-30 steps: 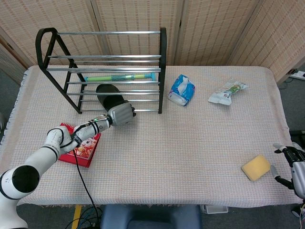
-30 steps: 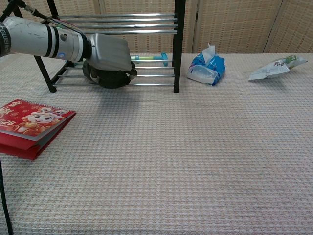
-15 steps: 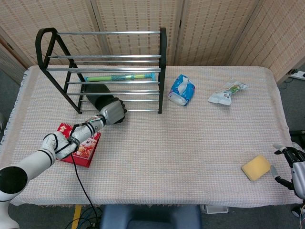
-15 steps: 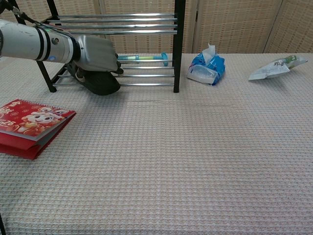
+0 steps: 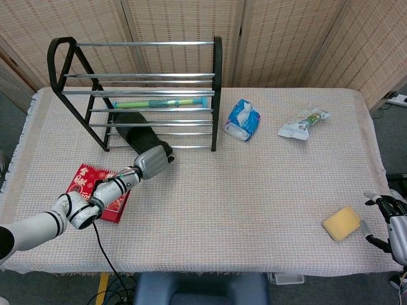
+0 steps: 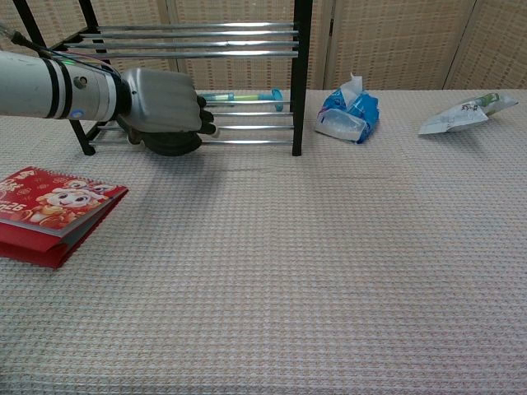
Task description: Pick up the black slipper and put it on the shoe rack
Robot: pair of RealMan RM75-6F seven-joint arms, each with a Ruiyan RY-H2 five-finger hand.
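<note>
The black slipper (image 5: 136,132) lies on the lowest rails of the black and chrome shoe rack (image 5: 152,76), toward its left half. In the chest view the slipper (image 6: 170,146) shows just under and behind my left hand (image 6: 162,100). That hand (image 5: 153,160) hovers in front of the rack's lower edge with its fingers curled in and nothing in them. I see no gap between it and the slipper in the head view. My right hand (image 5: 389,217) sits at the table's far right front edge, fingers apart and holding nothing.
A green and blue stick (image 5: 159,102) lies on a rack shelf. A red booklet (image 5: 86,182) lies under my left forearm. A blue packet (image 5: 242,119) and a white packet (image 5: 304,122) lie at the back, and a yellow sponge (image 5: 341,223) at the front right.
My left hand has let go of the slipper and drawn back from the rack toward the table's front. The slipper stays on the lowest shelf. The right hand has not moved.
</note>
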